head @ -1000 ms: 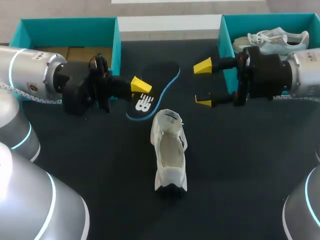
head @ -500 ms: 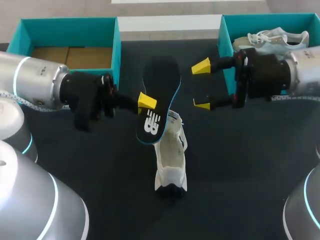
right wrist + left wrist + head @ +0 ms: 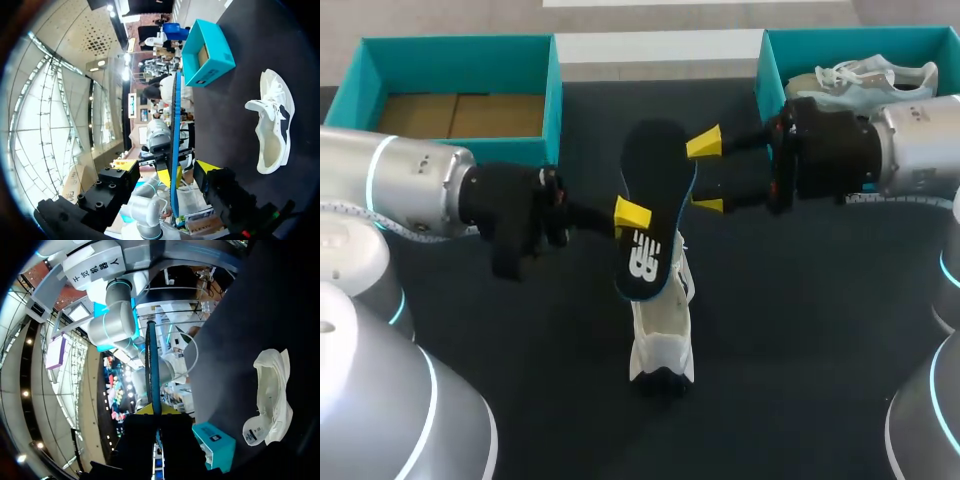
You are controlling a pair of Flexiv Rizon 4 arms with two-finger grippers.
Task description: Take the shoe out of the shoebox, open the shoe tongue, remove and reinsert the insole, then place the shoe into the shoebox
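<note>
Black, blue-edged insole [image 3: 660,190] aloft, on edge, over upright white shoe [image 3: 660,330].

White logo [image 3: 645,262] on insole [image 3: 658,190]

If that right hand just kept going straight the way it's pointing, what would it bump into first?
Most likely the insole, held up edge-on by the left hand. The right hand is open, and its wrist view shows the insole dead ahead. How far off is unclear.
</note>
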